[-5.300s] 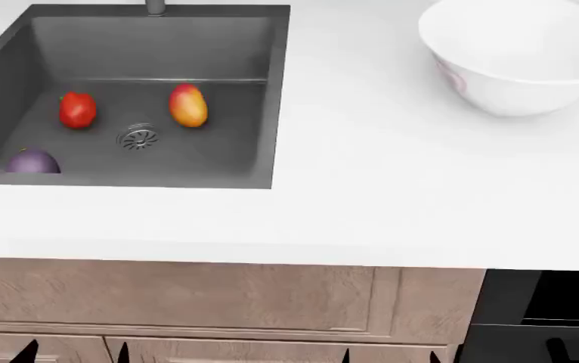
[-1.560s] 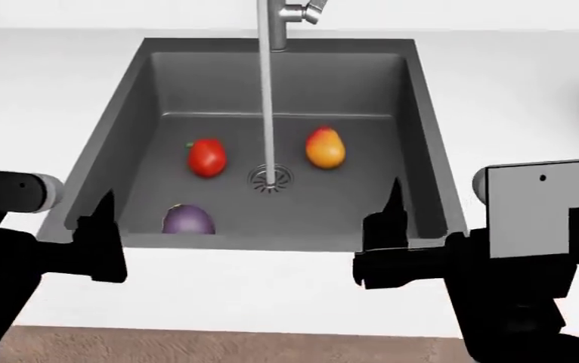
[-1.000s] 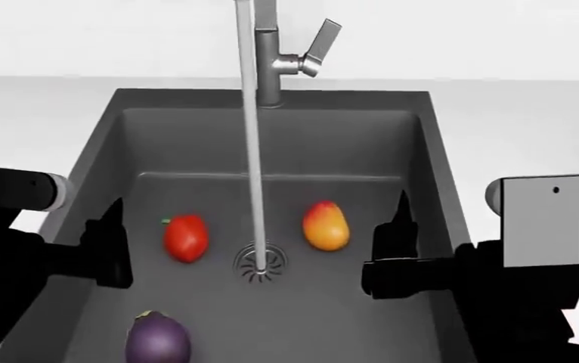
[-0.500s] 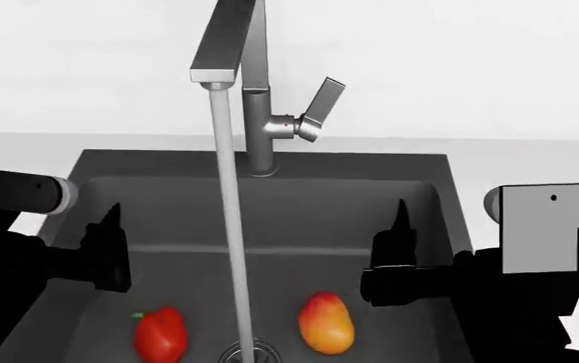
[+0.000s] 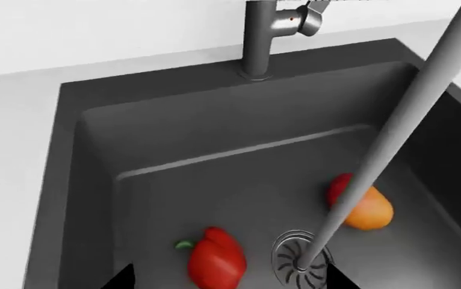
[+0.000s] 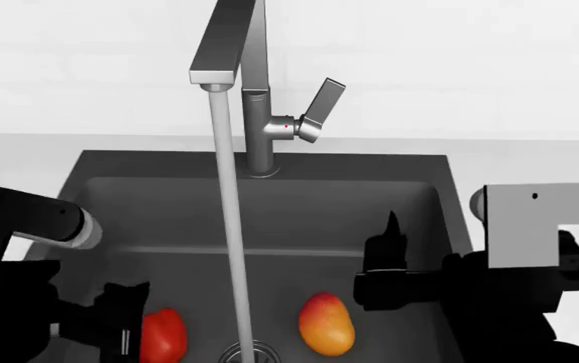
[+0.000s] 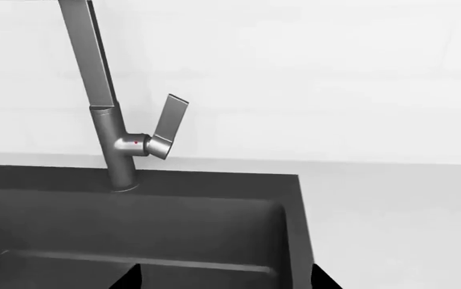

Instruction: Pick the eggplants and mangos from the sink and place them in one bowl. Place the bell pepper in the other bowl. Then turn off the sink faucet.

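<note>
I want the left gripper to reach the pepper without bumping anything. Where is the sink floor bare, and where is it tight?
Bare: the sink floor between the back wall and the bell pepper. Tight: around the drain, where the water stream lands between pepper and mango. The left gripper hangs beside the pepper.

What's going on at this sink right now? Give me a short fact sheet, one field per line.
Faucet: running, water stream falling toward the drain
Sink: dark grey, holds a bell pepper and a mango
Eggplant: not in view
Left gripper: low in the basin, next to the pepper, holding nothing
Right gripper: above the mango, empty
</note>
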Robot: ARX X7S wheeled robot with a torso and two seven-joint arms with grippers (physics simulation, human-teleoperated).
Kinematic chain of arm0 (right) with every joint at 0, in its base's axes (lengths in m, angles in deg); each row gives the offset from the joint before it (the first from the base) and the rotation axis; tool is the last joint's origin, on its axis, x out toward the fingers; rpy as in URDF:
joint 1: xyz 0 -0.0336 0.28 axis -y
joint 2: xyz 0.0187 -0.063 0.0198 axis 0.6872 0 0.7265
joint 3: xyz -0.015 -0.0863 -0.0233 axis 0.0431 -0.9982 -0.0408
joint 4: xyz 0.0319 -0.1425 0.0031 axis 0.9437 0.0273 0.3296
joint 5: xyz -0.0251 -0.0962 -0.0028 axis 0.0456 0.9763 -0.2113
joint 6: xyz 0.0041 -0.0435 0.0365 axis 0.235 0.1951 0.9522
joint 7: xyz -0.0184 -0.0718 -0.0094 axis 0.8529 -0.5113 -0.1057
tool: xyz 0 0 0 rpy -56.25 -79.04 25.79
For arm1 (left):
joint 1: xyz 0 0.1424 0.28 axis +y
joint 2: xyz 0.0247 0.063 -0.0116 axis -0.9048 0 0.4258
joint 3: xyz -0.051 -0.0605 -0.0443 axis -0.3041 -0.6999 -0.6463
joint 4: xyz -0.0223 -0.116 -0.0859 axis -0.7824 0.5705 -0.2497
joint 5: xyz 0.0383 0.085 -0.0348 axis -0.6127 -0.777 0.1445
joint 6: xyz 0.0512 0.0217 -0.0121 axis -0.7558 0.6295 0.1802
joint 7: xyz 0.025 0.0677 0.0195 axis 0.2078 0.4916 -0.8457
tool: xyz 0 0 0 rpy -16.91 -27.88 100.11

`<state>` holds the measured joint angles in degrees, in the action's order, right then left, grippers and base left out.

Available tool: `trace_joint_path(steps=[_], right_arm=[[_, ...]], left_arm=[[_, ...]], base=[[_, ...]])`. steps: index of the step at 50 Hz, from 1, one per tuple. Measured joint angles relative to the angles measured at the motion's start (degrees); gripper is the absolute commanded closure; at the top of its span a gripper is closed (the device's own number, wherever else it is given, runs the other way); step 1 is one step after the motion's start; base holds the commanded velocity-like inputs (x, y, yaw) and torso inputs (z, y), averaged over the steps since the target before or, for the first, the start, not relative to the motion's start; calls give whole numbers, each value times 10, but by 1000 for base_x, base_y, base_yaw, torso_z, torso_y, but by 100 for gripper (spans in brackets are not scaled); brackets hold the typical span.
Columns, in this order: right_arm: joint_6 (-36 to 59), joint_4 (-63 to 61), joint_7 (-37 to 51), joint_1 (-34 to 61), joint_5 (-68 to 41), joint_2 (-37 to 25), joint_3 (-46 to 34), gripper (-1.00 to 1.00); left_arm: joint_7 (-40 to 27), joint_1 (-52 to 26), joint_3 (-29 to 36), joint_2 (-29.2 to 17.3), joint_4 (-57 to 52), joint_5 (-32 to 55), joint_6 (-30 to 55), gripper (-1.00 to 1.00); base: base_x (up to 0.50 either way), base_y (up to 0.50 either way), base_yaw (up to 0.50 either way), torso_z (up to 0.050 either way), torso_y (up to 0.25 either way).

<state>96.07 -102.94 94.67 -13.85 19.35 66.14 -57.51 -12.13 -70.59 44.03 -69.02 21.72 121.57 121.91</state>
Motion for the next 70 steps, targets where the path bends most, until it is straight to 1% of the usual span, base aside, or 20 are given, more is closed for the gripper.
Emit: trace_joint_path(steps=[8,14,28,39,48,53,62,67,70], right_arm=[[4,2,2,1,-4,0,-2,-100],[2,6,1,0,-5,-1,-4,-100],[-3,9,-1,-9,-8,-6,-7,-100],[-13,19,-7,-17,-7,-9,-11,-100],[-19,25,-10,-24,-9,-11,-13,-100],[-22,25,-11,-28,-10,-12,-12,-100],[-30,32,-13,-34,-10,-13,-16,-100],[-31,34,-13,-35,-10,-13,-17,-100],[-32,37,-13,-36,-11,-13,-18,-100]], left_arm=[[-92,-4,57,-26,35,134,-23,-100],[-136,7,101,-37,62,198,-40,-100],[-172,3,176,-39,150,260,-61,-100],[-218,24,233,-55,158,336,-100,-100],[-233,45,260,-66,151,358,-125,-100],[-229,62,273,-67,151,356,-129,-100],[-196,106,291,-59,173,315,-129,-100],[-170,116,298,-51,197,285,-126,-100],[-154,118,292,-54,193,271,-110,-100]], base=[[0,0,0,0,0],[0,0,0,0,0],[0,0,0,0,0],[0,0,0,0,0],[0,0,0,0,0],[0,0,0,0,0],[0,0,0,0,0],[0,0,0,0,0],[0,0,0,0,0]])
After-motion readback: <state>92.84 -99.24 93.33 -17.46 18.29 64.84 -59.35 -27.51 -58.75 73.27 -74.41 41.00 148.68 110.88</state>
